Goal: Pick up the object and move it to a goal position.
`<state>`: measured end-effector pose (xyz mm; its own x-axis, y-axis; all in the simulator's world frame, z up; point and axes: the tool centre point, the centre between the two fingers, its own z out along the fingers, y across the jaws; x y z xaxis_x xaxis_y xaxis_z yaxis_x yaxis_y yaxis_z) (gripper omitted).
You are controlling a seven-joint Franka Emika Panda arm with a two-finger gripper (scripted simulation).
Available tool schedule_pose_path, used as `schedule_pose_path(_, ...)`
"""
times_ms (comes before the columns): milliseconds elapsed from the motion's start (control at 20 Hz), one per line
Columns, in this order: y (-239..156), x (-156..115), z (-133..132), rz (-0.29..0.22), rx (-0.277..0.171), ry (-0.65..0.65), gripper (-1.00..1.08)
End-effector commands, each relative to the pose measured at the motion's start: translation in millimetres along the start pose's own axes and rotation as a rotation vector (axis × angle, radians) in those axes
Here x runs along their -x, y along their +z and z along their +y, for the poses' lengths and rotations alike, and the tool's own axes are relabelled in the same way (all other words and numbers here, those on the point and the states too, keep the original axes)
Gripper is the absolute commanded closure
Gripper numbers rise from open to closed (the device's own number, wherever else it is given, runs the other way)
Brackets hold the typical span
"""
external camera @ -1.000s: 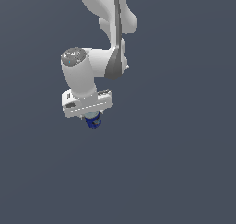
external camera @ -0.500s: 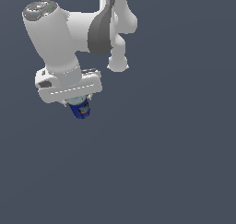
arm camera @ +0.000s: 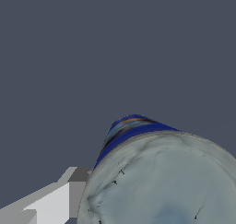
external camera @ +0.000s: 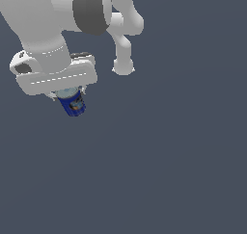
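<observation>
The object, a small dark-blue can (external camera: 72, 103) with a silvery-grey top and an orange-red label mark, hangs tilted under the white hand of the arm at the exterior view's upper left. My gripper (external camera: 67, 94) is shut on the can, its fingers mostly hidden behind the hand and the can. In the wrist view the can's grey top (arm camera: 166, 181) fills the near corner, with the blue side (arm camera: 131, 128) showing past it and one white and grey finger (arm camera: 55, 202) beside it. The can is lifted off any surface.
A uniform dark grey-blue background surrounds everything in both views. The arm's white links and grey joint (external camera: 91, 9) cross the top of the exterior view, with an elbow stub (external camera: 123, 64) to the can's right.
The arm with the can has swung further toward the exterior view's left and closer to the camera, so hand and can look larger. The grip on the can is unchanged.
</observation>
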<state>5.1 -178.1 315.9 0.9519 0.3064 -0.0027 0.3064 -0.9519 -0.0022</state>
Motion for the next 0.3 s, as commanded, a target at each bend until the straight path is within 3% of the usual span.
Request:
schedule_pose_path(0,-10.2,-0.9,3.0,0.003,0.002,-0.001,1.08)
schedule_pose_path(250,-15.3,-1.3,5.1,0.003,0.002,-0.001,1.08)
